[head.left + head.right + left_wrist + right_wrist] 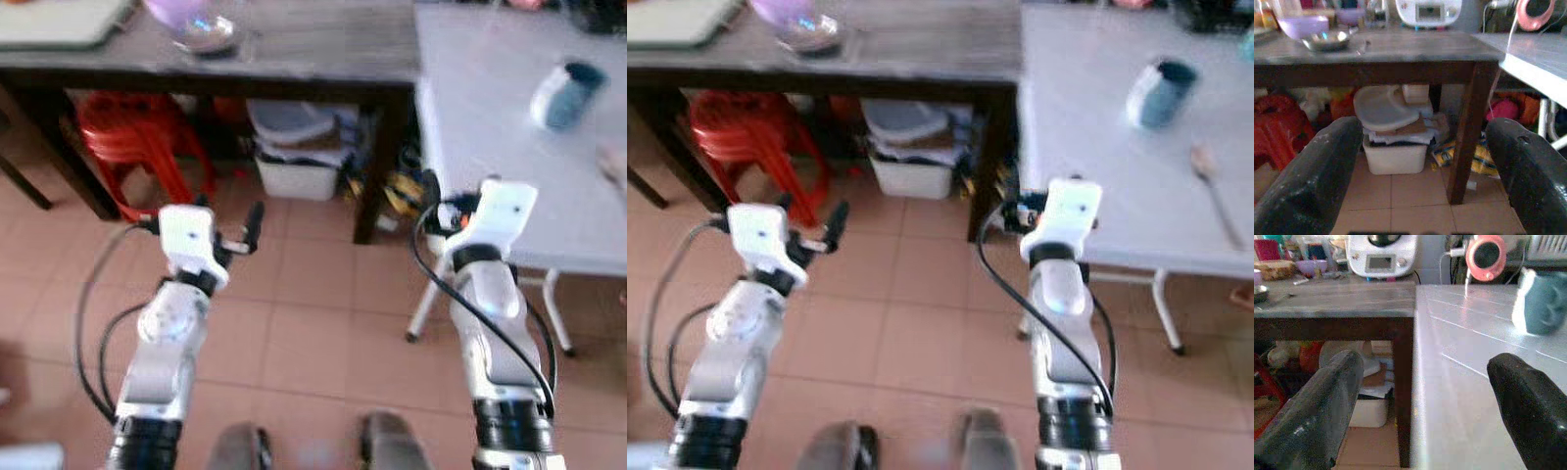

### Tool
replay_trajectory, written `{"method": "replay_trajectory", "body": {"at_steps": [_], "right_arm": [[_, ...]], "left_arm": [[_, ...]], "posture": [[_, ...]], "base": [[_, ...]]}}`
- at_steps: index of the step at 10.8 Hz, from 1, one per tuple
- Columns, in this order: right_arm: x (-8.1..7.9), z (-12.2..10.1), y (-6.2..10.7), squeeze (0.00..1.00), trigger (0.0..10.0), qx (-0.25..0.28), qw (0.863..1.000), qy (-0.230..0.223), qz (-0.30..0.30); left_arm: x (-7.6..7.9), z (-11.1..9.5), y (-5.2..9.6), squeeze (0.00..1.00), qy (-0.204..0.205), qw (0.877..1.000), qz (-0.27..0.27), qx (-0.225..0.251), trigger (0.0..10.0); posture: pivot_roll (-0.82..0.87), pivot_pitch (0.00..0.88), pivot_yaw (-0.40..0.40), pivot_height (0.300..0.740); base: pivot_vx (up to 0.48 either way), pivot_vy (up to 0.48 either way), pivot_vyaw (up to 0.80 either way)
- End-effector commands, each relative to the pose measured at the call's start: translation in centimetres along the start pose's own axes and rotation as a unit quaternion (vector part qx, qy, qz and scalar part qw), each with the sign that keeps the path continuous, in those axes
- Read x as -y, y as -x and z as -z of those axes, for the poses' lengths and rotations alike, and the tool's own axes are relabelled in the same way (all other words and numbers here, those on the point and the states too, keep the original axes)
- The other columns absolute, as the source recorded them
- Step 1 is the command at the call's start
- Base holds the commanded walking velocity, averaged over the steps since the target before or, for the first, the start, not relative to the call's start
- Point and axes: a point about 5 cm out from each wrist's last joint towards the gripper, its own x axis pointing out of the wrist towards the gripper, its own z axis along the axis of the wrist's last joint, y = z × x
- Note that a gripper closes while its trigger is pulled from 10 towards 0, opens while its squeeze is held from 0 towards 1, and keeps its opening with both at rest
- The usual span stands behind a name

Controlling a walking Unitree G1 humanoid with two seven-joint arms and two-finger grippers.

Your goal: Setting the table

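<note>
A blue-green mug stands on the white tabletop on the robot's right, well in from the near edge; the wrist view shows a white patch on its side. A spoon lies on the same tabletop, nearer the robot than the mug and well apart from it, its bowl pointing away.

The right pincer hovers at the near edge of the white tabletop, its two black fingers spread wide with nothing between them, aimed across the surface with the mug beyond the right-hand finger. The left pincer hangs over the tiled floor in front of the dark wooden tabletop, its fingers likewise released and grasping nothing.

The wooden tabletop butts against the white one. On it sit a metal bowl, a purple bowl behind that, and a pale board at the far left. At the back stands a white kitchen appliance with a small display, and a pink round object is near the far end of the white tabletop.

Under the wooden tabletop are red plastic stools, a white bin with a lid resting on it, and a yellow bag beside the table leg.
</note>
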Motion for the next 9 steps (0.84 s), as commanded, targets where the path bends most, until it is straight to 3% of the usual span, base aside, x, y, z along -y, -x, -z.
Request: {"method": "replay_trajectory", "body": {"at_steps": [1,4,9], "right_arm": [[0.43,-0.12,0.07,0.00,10.0,0.001,1.000,0.003,0.006],[0.35,0.02,0.02,0.00,10.0,-0.002,1.000,0.003,0.007],[0.16,-0.02,-0.30,0.00,10.0,0.001,1.000,0.000,0.006]], "left_arm": [[0.52,-0.18,-0.07,0.00,-0.001,1.000,0.012,0.003,10.0],[0.48,-0.19,0.08,0.00,-0.003,1.000,0.017,0.001,10.0],[0.77,-0.29,0.10,0.00,-0.009,0.999,0.033,0.005,10.0]], "posture": [[-0.07,0.153,0.041,0.740],[-0.06,0.157,0.043,0.740],[-0.06,0.154,0.043,0.740]], "base": [[0.000,-0.450,0.00],[0.000,-0.432,0.00],[0.402,-0.212,0.00]]}}
